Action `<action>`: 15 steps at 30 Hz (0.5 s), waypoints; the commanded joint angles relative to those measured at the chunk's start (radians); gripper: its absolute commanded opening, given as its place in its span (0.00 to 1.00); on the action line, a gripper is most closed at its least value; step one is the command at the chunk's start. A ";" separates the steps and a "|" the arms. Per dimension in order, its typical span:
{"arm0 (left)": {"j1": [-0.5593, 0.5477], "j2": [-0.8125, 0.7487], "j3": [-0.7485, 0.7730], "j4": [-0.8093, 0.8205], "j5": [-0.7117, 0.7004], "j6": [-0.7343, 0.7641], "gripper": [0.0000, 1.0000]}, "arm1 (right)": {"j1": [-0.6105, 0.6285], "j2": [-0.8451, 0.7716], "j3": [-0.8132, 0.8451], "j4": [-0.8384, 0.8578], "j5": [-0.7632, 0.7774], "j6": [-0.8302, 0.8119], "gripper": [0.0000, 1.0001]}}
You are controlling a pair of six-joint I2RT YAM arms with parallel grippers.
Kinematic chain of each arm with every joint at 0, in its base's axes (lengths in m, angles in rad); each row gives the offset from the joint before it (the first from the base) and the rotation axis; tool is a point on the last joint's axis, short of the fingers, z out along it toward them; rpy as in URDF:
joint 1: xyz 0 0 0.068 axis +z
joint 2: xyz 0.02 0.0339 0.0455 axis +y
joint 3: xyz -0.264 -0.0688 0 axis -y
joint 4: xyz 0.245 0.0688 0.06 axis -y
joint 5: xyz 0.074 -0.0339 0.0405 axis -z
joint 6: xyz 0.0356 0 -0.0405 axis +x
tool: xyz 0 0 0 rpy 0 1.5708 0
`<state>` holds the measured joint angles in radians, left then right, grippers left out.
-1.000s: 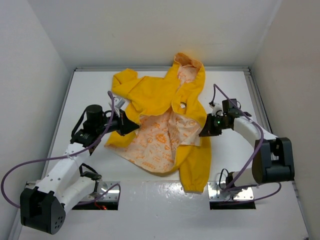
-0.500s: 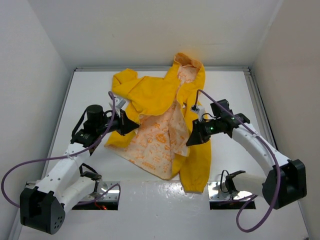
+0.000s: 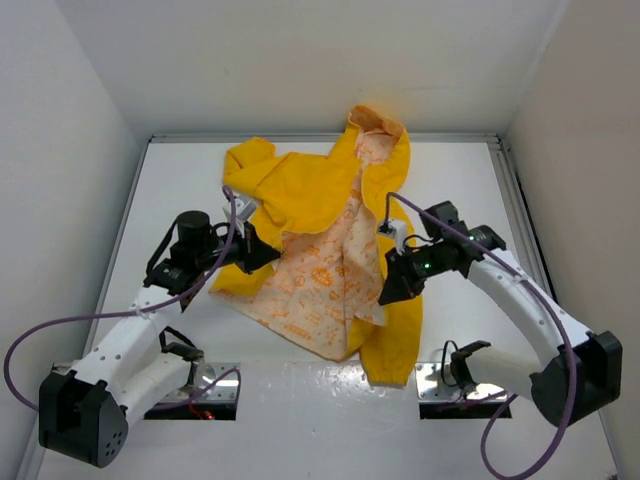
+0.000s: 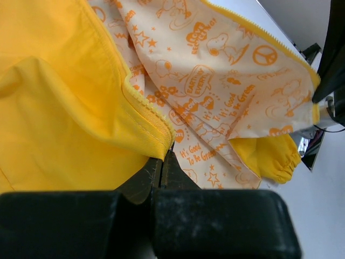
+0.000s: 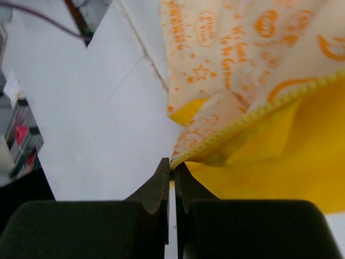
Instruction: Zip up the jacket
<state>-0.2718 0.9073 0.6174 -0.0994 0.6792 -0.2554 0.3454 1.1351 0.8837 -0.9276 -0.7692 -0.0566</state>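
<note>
The yellow jacket [image 3: 300, 190] lies open on the white table, its orange-printed white lining [image 3: 320, 280] facing up and its hood at the far edge. My left gripper [image 3: 268, 256] is shut on the jacket's left front edge, pinching the yellow zipper hem [image 4: 148, 116] at the fingertips [image 4: 163, 157]. On the other side, my right gripper [image 3: 389, 294] is shut on the right front zipper edge [image 5: 253, 116], and that toothed hem runs straight into its closed tips [image 5: 173, 163]. The zipper slider is not visible.
A yellow sleeve with an elastic cuff [image 3: 386, 368] lies near the right arm's base. Raised white walls surround the table [image 3: 480, 180]. Purple cables [image 3: 60, 330] trail from both arms. Metal mounting plates [image 3: 465, 385] sit at the near edge.
My right arm has swung left and nearer, carrying the jacket's right front edge over the lining. The left gripper has stayed in place, still holding its edge.
</note>
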 commanded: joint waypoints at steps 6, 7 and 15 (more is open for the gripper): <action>-0.014 0.002 -0.001 0.049 -0.018 0.010 0.00 | 0.297 0.173 -0.015 0.330 -0.041 0.231 0.32; -0.014 0.002 -0.001 0.049 -0.018 0.010 0.00 | 0.300 0.217 -0.017 0.340 -0.039 0.242 0.53; -0.014 -0.008 -0.001 0.030 -0.027 0.010 0.00 | 0.100 0.193 -0.118 0.469 0.211 0.423 0.71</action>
<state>-0.2760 0.9138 0.6174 -0.0963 0.6563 -0.2550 0.5091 1.3796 0.8055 -0.5629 -0.6750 0.2665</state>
